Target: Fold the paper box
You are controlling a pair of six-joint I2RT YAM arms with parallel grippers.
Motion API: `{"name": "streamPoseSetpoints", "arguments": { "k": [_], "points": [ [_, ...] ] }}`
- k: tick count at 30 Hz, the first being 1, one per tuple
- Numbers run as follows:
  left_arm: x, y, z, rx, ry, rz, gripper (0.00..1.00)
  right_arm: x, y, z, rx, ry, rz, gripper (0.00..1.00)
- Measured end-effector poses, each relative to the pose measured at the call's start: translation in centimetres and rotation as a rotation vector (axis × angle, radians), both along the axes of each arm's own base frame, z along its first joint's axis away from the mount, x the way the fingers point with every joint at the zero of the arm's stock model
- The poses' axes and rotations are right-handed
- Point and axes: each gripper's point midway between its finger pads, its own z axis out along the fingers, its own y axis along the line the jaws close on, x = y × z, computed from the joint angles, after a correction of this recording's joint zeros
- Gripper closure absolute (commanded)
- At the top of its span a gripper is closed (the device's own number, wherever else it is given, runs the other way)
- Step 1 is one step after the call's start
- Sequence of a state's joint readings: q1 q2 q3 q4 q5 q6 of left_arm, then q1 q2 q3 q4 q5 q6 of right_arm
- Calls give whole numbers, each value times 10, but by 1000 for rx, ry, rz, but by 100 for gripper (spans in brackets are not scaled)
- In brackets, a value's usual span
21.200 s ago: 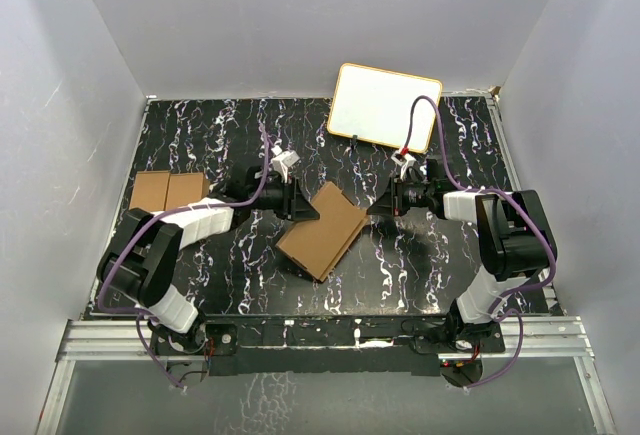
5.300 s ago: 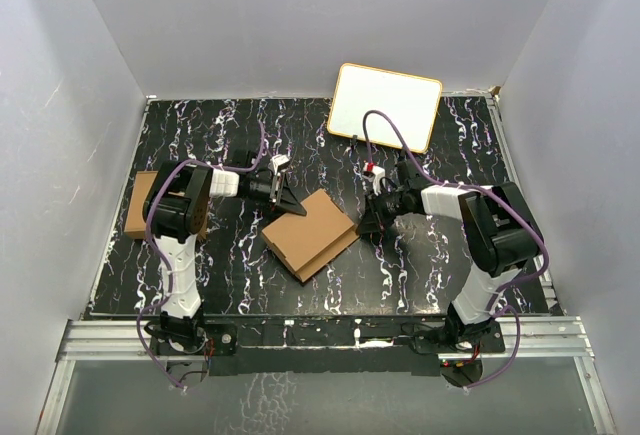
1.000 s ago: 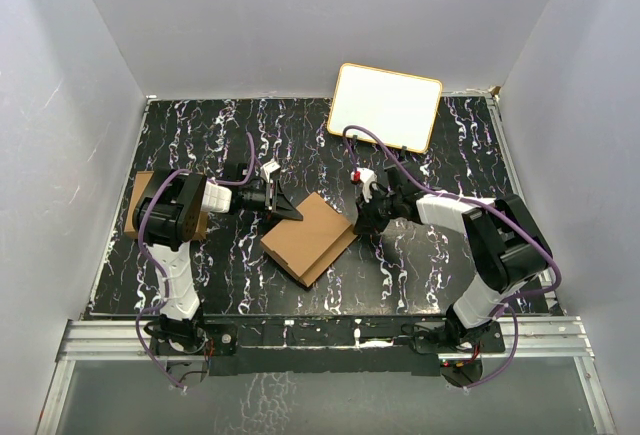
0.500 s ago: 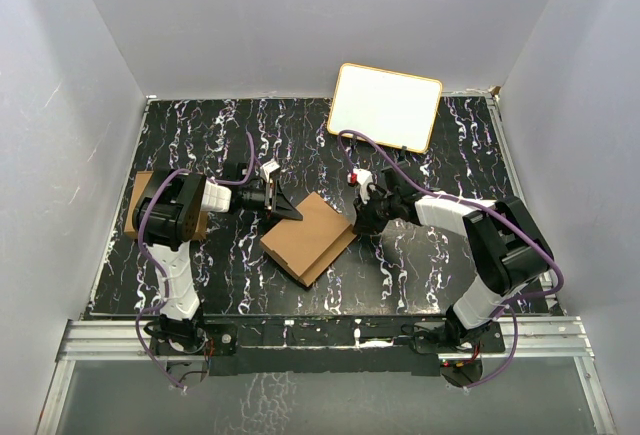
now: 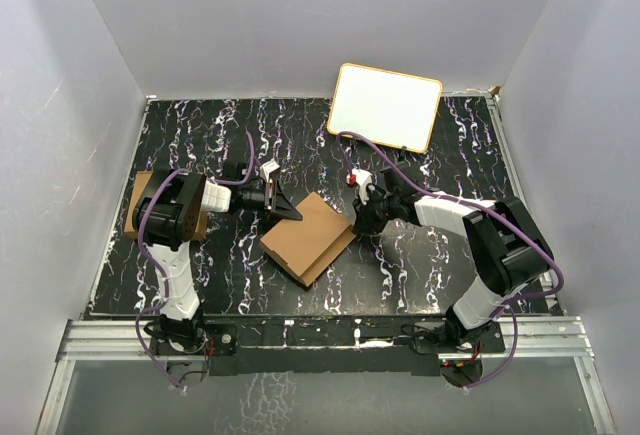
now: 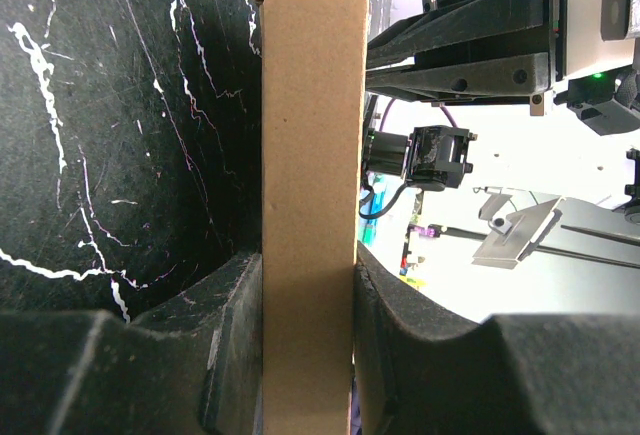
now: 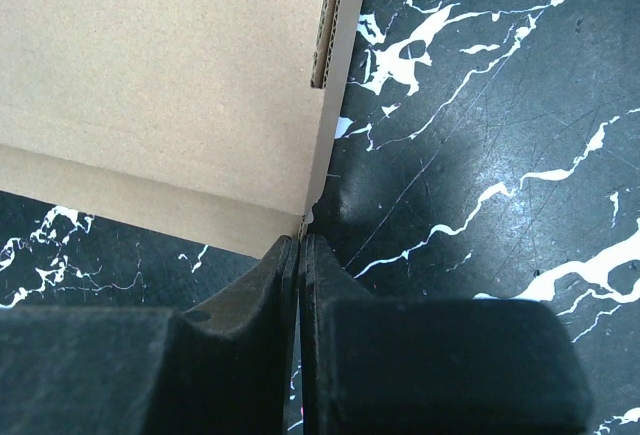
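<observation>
Brown cardboard sits mid-table: the paper box (image 5: 308,238) lies as a slim, flattened carton on the black marble-patterned table (image 5: 420,265), turned at an angle between my two arms.

My left gripper (image 5: 285,210) reaches in from the left at the carton's upper-left edge. On the left wrist camera, the box (image 6: 310,205) runs straight up the middle of the view as a narrow cardboard band. The left gripper (image 6: 308,355) is clamped on it, one dark finger pressed against each side.

My right gripper (image 5: 358,225) comes in from the right, at the carton's right-hand corner. The right wrist view shows the right gripper (image 7: 300,255) with its two pads squeezed flat together and nothing between them that I can make out. The tips sit right at a lower corner of the box (image 7: 170,85), beside a notched, corrugated edge. I think the tips meet that corner, but the picture is too tight for me to be sure.

At the far side of the table a white board with a yellow rim (image 5: 385,105) leans, well apart from the box. A pair of brown cartons (image 5: 145,190) lies at the left edge, partly hidden behind my left arm.
</observation>
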State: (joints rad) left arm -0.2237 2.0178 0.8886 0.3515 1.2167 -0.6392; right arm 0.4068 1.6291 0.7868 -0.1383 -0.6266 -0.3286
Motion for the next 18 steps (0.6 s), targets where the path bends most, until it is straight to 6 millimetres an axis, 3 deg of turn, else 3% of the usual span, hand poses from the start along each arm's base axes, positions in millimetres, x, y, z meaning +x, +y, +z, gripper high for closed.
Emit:
{"name": "streamPoseSetpoints", "arguments": {
  "k": [18],
  "points": [
    [1,1,1,-6,1,3,100,1,-1,0,0,-1,-1,92]
  ]
}}
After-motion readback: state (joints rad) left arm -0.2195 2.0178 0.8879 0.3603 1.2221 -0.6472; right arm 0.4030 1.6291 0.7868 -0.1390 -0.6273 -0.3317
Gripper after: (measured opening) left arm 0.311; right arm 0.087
